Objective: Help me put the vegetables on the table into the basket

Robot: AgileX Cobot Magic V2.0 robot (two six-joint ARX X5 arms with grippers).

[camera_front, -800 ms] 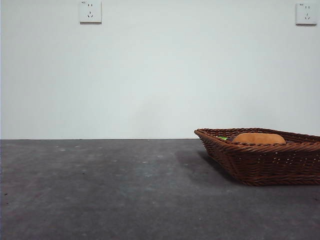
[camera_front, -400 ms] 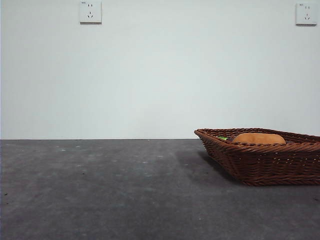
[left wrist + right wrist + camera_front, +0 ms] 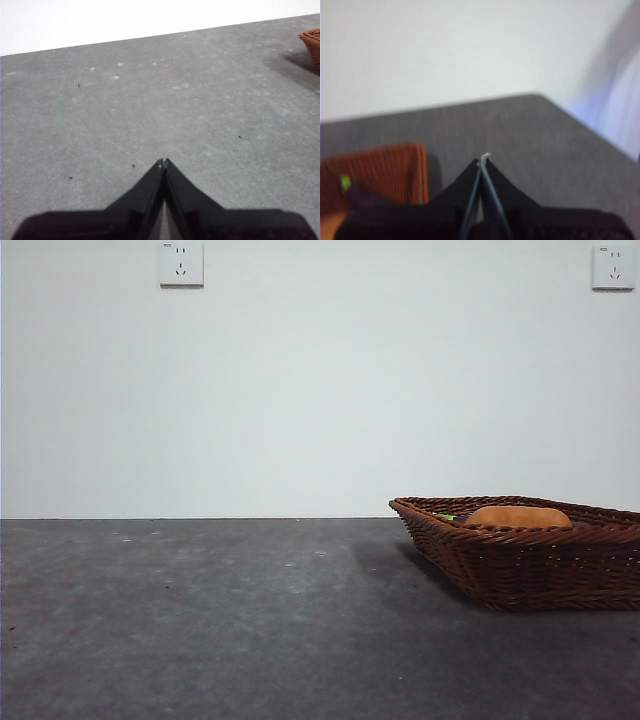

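Observation:
The woven reddish-brown basket (image 3: 530, 565) stands on the dark grey table (image 3: 220, 620) at the right. An orange-brown vegetable (image 3: 517, 517) rises above its rim, with a bit of green stem (image 3: 445, 516) beside it. In the blurred right wrist view the basket (image 3: 385, 170) holds a dark-purple eggplant (image 3: 362, 197) with its green stem (image 3: 344, 182). My right gripper (image 3: 483, 159) is shut and empty, beside the basket. My left gripper (image 3: 163, 162) is shut and empty over bare table; a corner of the basket (image 3: 312, 42) shows far off. Neither arm shows in the front view.
A white wall with two sockets (image 3: 181, 262) stands behind the table. The table's corner and edge (image 3: 545, 100) show in the right wrist view.

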